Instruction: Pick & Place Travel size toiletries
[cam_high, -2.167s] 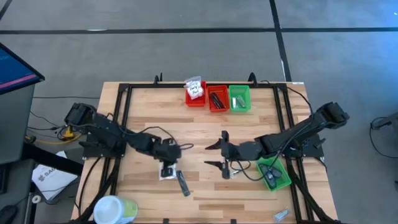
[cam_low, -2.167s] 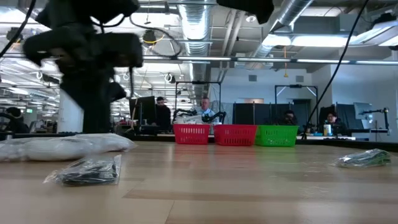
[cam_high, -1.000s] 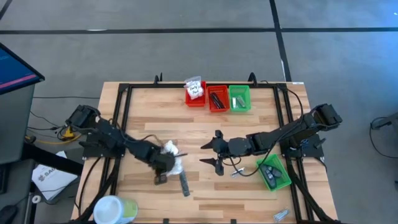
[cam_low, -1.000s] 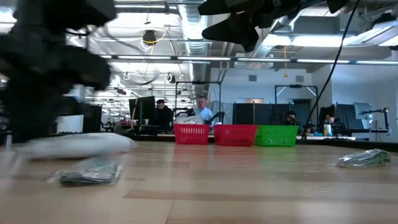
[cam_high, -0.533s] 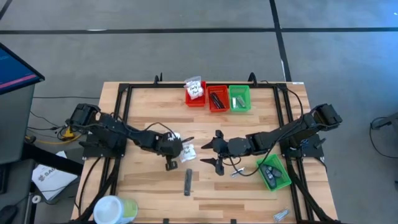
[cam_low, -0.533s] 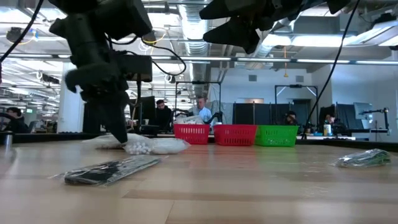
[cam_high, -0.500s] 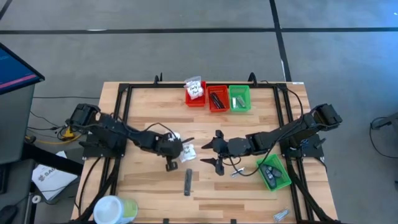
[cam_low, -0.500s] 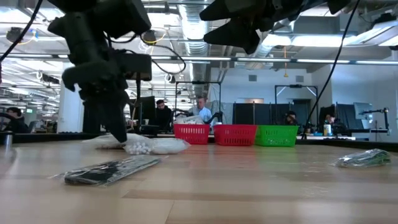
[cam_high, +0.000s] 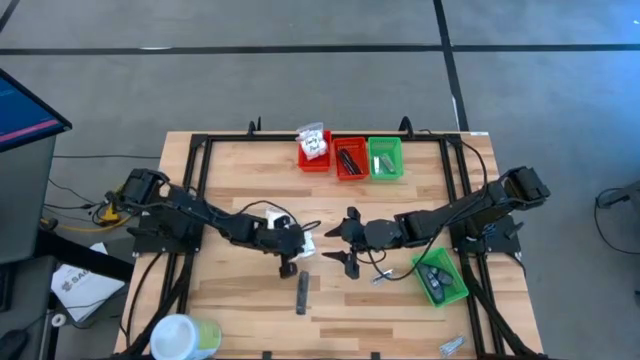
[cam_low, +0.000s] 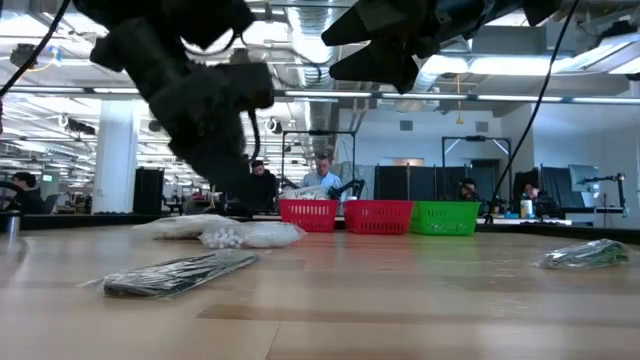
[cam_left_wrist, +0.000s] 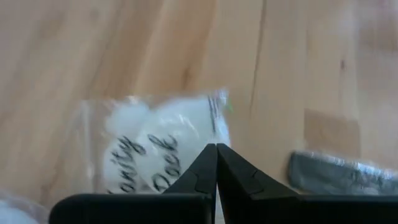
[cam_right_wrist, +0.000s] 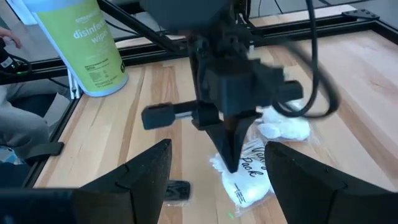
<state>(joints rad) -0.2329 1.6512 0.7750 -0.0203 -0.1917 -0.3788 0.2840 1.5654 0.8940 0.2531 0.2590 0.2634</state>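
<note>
Your left gripper (cam_high: 292, 250) fingers closed empty over the white packet (cam_high: 303, 244) mid-frame; right gripper (cam_high: 349, 243) fingers wide, empty.

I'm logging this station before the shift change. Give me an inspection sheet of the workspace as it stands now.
Surface: wooden table in a black frame.
Job's things: white packet mid-table under the left arm; dark stick nearer the front edge; red bins and green bin at the far edge hold items; another green bin holds dark packets.
Clutter: wipes tub at the front left corner.
Grippers: left end effector shut, at the white packet, which lies on the table; right end effector open, above mid-table.
Cables: loose wires along both arms.
Surroundings: people at desks behind the table.
</note>
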